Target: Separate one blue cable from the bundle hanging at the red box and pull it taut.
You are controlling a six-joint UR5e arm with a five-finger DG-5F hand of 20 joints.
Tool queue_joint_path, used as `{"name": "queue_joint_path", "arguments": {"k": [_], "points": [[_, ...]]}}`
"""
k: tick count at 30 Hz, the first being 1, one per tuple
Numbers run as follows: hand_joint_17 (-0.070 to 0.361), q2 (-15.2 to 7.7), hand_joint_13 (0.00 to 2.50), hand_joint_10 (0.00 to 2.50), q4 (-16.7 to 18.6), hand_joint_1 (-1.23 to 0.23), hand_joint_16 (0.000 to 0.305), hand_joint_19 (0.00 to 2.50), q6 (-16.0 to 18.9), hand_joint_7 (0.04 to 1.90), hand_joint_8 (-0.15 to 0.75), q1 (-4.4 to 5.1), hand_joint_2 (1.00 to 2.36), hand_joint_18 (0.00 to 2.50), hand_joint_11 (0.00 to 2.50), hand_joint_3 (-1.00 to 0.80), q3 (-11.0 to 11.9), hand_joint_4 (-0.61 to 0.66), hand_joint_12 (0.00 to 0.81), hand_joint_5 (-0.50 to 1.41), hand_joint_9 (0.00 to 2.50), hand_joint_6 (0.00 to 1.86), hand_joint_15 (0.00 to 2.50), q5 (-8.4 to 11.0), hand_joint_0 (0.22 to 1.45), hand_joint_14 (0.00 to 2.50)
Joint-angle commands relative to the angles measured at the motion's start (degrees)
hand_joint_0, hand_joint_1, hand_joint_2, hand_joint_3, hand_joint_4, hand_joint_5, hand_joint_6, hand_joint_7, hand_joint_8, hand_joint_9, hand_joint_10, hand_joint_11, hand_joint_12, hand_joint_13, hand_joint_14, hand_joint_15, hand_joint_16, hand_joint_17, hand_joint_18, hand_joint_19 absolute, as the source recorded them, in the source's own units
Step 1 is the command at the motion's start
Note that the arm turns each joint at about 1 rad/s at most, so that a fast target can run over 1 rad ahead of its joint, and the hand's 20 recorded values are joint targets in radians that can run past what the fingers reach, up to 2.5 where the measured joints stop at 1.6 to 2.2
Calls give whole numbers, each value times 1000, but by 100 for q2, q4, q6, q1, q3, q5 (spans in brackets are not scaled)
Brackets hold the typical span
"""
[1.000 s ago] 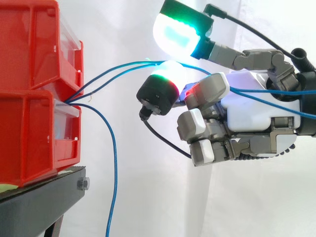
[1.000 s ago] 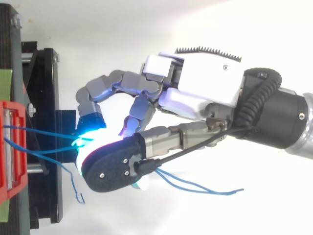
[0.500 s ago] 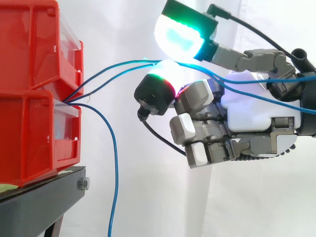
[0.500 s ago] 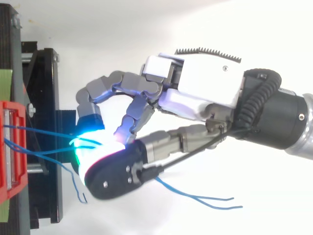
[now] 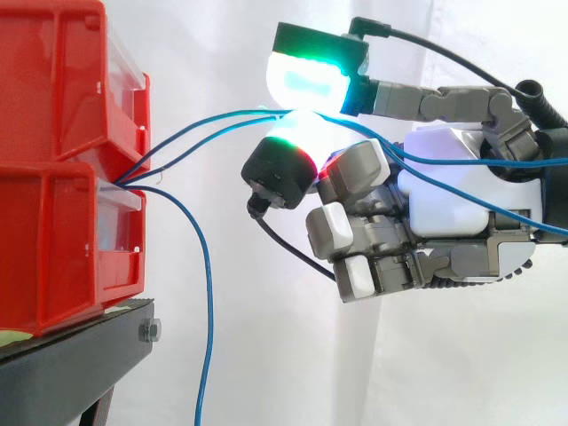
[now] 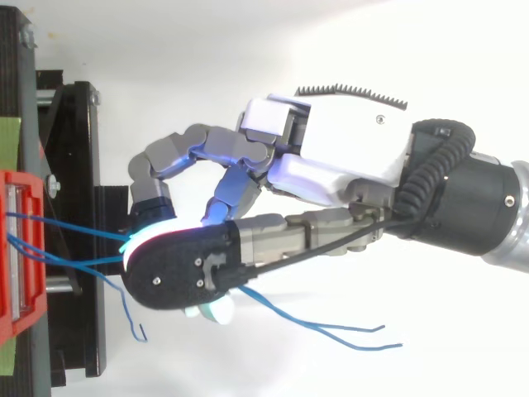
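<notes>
since a second ago my upper fingertip pad (image 5: 312, 78) has dropped and levelled over the lower pad (image 5: 286, 158), so the gap between them has all but gone; my hand (image 5: 453, 204) now looks pinched on two blue cables (image 5: 209, 124) that run side by side from the red box (image 5: 53, 177) up to the pads, while my other fingers stay curled below against the palm; behind the pinch both strands cross the hand, and in the top view their loose ends (image 6: 331, 327) trail off past it; a third blue cable (image 5: 207, 293) leaves the same slot of the box and hangs straight down in front of the black stand (image 5: 80, 355), untouched; i judge this to be the grasp step, with separating only half done, since two strands seem caught, not one; the pair bows gently between box and pads, so nothing is taut yet; the next move calls for letting one strand slip free, then drawing the hand away from the box until the kept cable runs straight, without tugging it out of the slot.
</notes>
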Motion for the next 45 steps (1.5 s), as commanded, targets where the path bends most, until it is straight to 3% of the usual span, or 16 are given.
{"name": "queue_joint_path", "arguments": {"k": [1, 4, 9, 22, 25, 32, 34, 35, 39, 43, 45], "points": [[118, 0, 1137, 26, -7, -759, 52, 726, 0, 1347, 341, 10, 1024, 978, 998, -78, -1, 133, 413, -186, 1220, 848, 650, 0, 602, 21], [112, 0, 1111, 28, 2, -775, 50, 732, 0, 1329, 319, 10, 1023, 946, 1016, -113, -1, 84, 395, -197, 1194, 852, 650, 0, 617, 23], [110, 0, 1115, 26, 11, -774, 49, 726, 0, 1310, 312, 28, 1010, 955, 1013, -381, -1, 97, 387, -195, 1220, 851, 636, 0, 644, 23], [113, 0, 1129, 26, -7, -615, 50, 728, 0, 1281, 326, 54, 1000, 975, 1010, -500, -1, 134, 400, -182, 1243, 841, 641, 9, 565, 21], [111, 0, 1132, 27, -7, -651, 49, 734, 0, 1294, 326, 63, 1000, 970, 999, -500, -1, 135, 398, -179, 1251, 838, 641, 9, 591, 21], [111, 0, 1060, 26, -7, -863, 49, 677, 0, 1343, 307, 63, 1018, 916, 989, -267, -1, 92, 385, -211, 1111, 870, 625, 9, 684, 23], [111, 0, 1030, 26, -7, -880, 49, 654, 0, 1300, 299, 63, 1012, 904, 988, -350, -10, 128, 385, -218, 1055, 870, 617, 9, 717, 22], [111, 0, 1026, 26, -7, -874, 49, 660, 0, 1278, 299, 63, 1000, 901, 983, -500, -1, 134, 380, -217, 1056, 870, 614, 9, 699, 23], [115, 0, 1084, 25, -7, -703, 51, 679, 0, 1254, 324, 63, 1000, 943, 977, -500, -1, 153, 399, -195, 1149, 857, 623, 9, 531, 21], [117, 0, 1125, 25, 19, -520, 52, 697, 0, 1260, 336, 63, 1000, 991, 959, -500, -36, 156, 405, -173, 1235, 835, 620, 0, 519, 22], [108, 0, 1135, 26, 19, -452, 48, 728, 0, 1295, 324, 72, 1000, 963, 963, -500, -36, 133, 394, -165, 1257, 827, 637, 0, 605, 22]]}}
